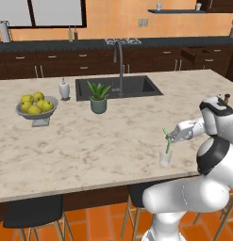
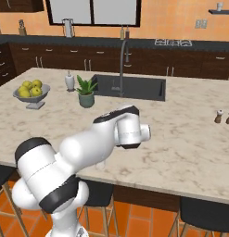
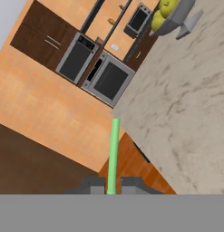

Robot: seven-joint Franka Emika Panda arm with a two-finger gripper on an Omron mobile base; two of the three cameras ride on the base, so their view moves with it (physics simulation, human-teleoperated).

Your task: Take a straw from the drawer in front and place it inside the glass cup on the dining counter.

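Observation:
My gripper hangs over the near right part of the dining counter and is shut on the green straw. The straw stands nearly upright, leaning a little. Its lower end is at the mouth of the small glass cup, which stands near the counter's front edge directly under the gripper. I cannot tell whether the tip is inside the glass. In the hand view the straw rises from between the two fingertips. A dark brown drawer stands pulled out in the back cabinets at the right.
On the counter are a potted plant, a bowl of yellow-green fruit, a white soap bottle and the inset sink with its tap. Two shakers stand at the right. Stools line the front edge.

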